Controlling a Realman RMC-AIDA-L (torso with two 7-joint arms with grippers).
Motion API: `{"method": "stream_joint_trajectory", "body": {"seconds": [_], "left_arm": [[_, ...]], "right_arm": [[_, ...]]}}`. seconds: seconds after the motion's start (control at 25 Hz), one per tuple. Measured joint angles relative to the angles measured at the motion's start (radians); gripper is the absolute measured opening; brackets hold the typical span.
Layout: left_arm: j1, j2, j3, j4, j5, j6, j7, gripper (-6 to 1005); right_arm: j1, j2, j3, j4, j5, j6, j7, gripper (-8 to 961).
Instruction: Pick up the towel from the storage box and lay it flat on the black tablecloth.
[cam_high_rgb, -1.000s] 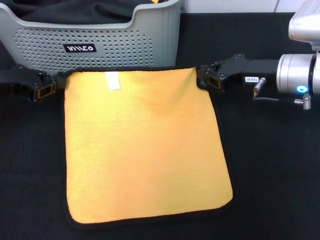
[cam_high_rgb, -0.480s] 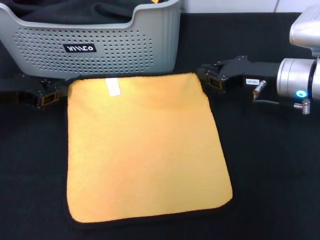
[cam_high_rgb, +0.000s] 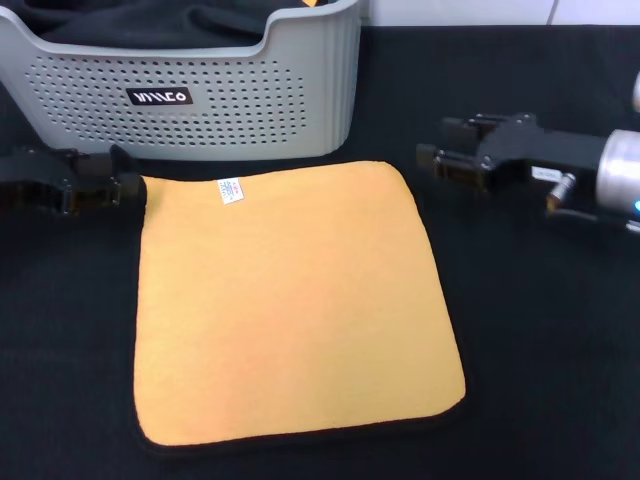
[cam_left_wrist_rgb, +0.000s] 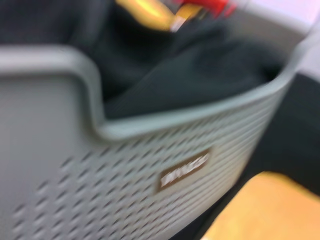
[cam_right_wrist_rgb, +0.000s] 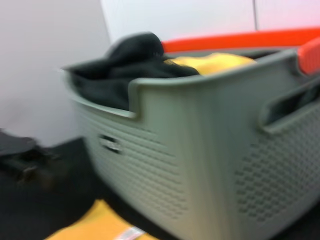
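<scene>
While one towel (cam_high_rgb: 290, 305) lies flat, one storage box (cam_high_rgb: 200, 95) behind, two hands, left hand (cam_high_rgb: 120, 185), right hand (cam_high_rgb: 440, 160), both grips unclear

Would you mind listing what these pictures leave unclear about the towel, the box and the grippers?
- Towel, head view: its underside lies against the black tablecloth, so it is hidden.
- Storage box, head view: the top edge cuts off its far side; a dark cloth covers most of the contents.
- Left gripper and right gripper, head view: black on black, finger gap unreadable.
- Box label, left wrist view: blurred.
</scene>
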Motion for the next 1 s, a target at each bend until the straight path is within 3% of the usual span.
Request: {"method": "stream_joint_trajectory", "body": {"seconds": [0.16, 0.24, 0.36, 0.48, 0.6, 0.76, 0.88, 1.0], "left_arm": [[0.064, 0.008, 0.002, 0.020, -0.189, 0.203, 0.133, 447], [0.106, -0.009, 0.007, 0.016, -0.283, 0.343, 0.307, 507], [0.156, -0.043, 0.010, -0.016, -0.307, 0.486, 0.608, 597], [0.178, -0.055, 0.024, -0.044, -0.291, 0.553, 0.734, 595], [0.186, -0.050, 0.047, -0.060, -0.280, 0.567, 0.703, 592], [0.187, -0.037, 0.058, -0.058, -0.287, 0.572, 0.574, 548], [0.173, -0.014, 0.074, -0.063, -0.292, 0.573, 0.445, 487], [0.170, -0.010, 0.076, -0.064, -0.313, 0.574, 0.410, 469]], "right_arm": [[-0.113, 0.002, -0.003, -0.093, 0.000, -0.228, -0.123, 529], [-0.143, 0.004, -0.007, -0.114, 0.002, -0.340, -0.168, 561], [-0.180, 0.007, -0.031, -0.132, 0.044, -0.506, -0.193, 608], [-0.202, 0.007, -0.094, -0.129, 0.147, -0.601, -0.239, 641], [-0.201, 0.007, -0.223, -0.143, 0.258, -0.603, -0.293, 643], [-0.172, 0.005, -0.255, -0.154, 0.264, -0.577, -0.277, 644], [-0.143, 0.004, -0.264, -0.155, 0.261, -0.544, -0.248, 643], [-0.127, 0.003, -0.265, -0.149, 0.262, -0.524, -0.234, 644]]}}
